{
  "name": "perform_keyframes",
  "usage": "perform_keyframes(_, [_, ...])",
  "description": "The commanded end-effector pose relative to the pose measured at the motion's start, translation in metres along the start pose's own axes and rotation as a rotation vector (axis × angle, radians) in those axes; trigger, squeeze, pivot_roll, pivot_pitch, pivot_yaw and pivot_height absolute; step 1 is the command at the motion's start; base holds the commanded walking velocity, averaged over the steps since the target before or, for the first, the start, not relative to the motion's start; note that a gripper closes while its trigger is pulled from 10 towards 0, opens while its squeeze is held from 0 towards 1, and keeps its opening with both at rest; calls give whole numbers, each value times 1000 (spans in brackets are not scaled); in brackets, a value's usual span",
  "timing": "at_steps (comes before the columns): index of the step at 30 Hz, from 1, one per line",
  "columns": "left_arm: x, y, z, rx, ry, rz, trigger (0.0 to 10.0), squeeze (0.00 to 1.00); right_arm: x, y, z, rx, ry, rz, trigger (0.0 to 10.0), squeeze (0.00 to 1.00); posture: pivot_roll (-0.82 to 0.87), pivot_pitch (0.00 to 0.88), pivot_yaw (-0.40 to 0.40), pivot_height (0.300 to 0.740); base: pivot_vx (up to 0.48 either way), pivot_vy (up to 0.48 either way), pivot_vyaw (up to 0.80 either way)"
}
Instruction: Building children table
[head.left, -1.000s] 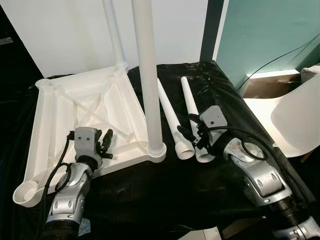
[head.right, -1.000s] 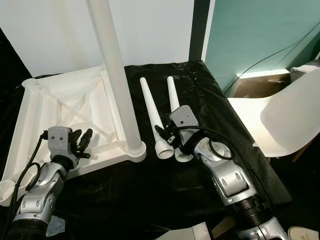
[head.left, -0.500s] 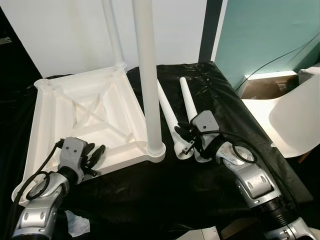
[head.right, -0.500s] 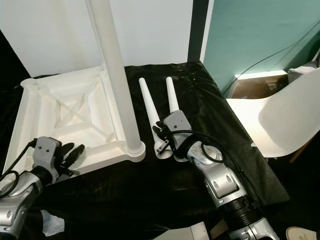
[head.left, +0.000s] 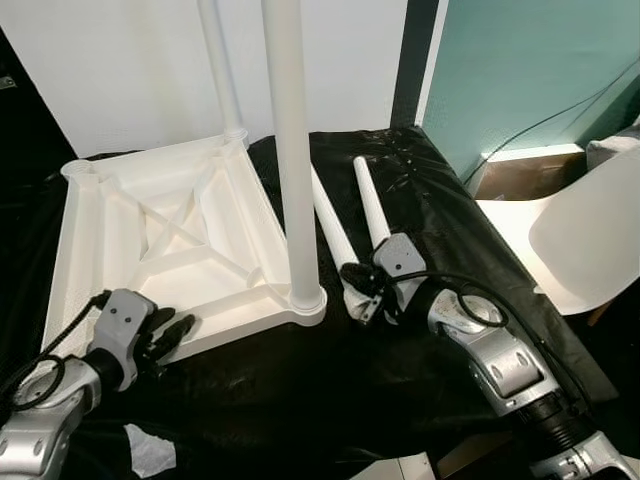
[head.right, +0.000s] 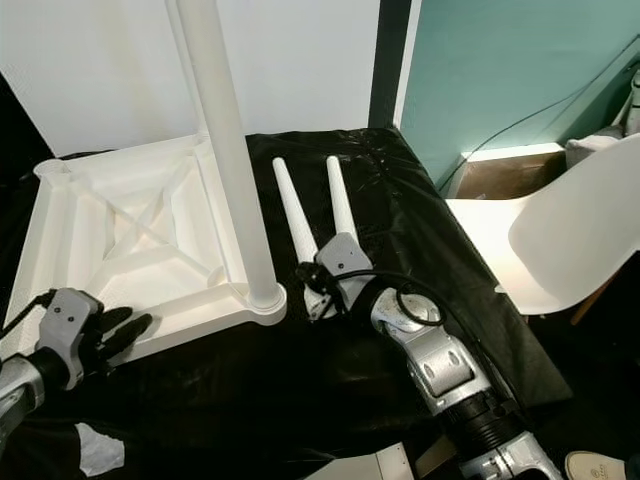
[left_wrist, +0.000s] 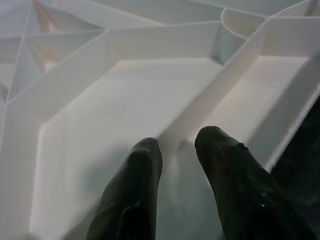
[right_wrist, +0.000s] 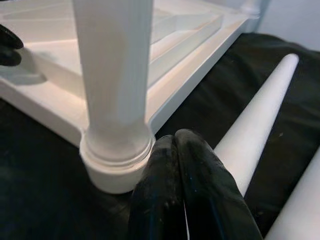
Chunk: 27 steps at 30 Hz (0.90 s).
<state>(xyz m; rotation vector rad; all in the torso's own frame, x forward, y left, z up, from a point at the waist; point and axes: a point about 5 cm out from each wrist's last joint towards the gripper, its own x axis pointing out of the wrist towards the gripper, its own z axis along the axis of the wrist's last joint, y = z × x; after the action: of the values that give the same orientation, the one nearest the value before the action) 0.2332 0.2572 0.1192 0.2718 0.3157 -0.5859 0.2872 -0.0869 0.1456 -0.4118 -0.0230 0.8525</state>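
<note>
Black cloth (head.left: 300, 400), inverted tabletop (head.left: 160, 230), fitted leg (head.left: 290, 150) upright, loose legs (head.left: 370, 215) pointing away

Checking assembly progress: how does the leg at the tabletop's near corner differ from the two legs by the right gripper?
The fitted leg stands upright; the two loose legs lie flat on the black cloth.
The fitted leg sits in a corner socket of the upturned tabletop; the loose legs lie beside the tabletop, unattached.
The right gripper is at the loose legs' wide ends.
All are plain white tapered tubes.
</note>
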Motion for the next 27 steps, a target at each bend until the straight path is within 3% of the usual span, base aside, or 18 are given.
perform_keyframes(1, [-1, -22, -3, -13, 34, -297, 10000, 0, 1, 1, -4, 1, 14, 12, 10000, 0, 50, 0, -5, 740, 0, 0, 0])
perform_keyframes(7, [1, -26, 2, -18, 29, -374, 10000, 0, 4, -5, -6, 5, 30, -17, 10000, 0, 48, 0, -10, 740, 0, 0, 0])
perform_keyframes(8, [2, -24, 5, -19, 15, -387, 10000, 592, 5, -6, -7, 4, 35, -25, 10000, 0, 47, 0, -10, 740, 0, 0, 0])
perform_keyframes(9, [2, -24, 5, -19, 15, -387, 10000, 592, 5, -6, -7, 4, 35, -25, 10000, 0, 47, 0, -10, 740, 0, 0, 0])
perform_keyframes(10, [1, -24, 10, -16, 0, -407, 10000, 969, 6, -7, -7, 3, 40, -29, 10000, 0, 44, 0, -8, 740, 0, 0, 0])
perform_keyframes(12, [1, -23, 15, -14, -18, -423, 10000, 992, 6, -7, -8, 2, 47, -36, 10000, 0, 39, 0, -5, 740, 0, 0, 0])
perform_keyframes(14, [0, -21, 24, -13, -62, -450, 10000, 933, 5, -7, -12, 3, 66, -56, 10000, 0, 34, 0, -1, 740, 0, 0, 0])
perform_keyframes(15, [-1, -20, 27, -15, -77, -458, 10000, 800, 5, -8, -13, 3, 72, -64, 10000, 0, 32, 0, 1, 740, 0, 0, 0])
perform_keyframes(18, [-1, -19, 29, -13, -84, -467, 10000, 800, 5, -8, -14, 4, 75, -69, 10000, 0, 31, 0, 2, 740, 0, 0, 0])
perform_keyframes(20, [-4, -19, 30, -9, -75, -509, 10000, 369, 5, -9, -15, -2, 83, -78, 10000, 0, 24, 0, 6, 740, 0, 0, 0])
perform_keyframes(21, [-4, -19, 30, -9, -75, -509, 10000, 369, 5, -9, -15, -2, 83, -78, 10000, 0, 24, 0, 6, 740, 0, 0, 0])
perform_keyframes(23, [-7, -17, 32, -11, -70, -545, 10000, 0, 5, -10, -16, -7, 88, -82, 10000, 0, 21, 0, 7, 740, 0, 0, 0])
perform_keyframes(27, [-10, -20, 34, -18, -70, -609, 10000, 0, 5, -11, -18, -8, 96, -85, 10000, 0, 18, 0, 8, 740, 0, 0, 0])
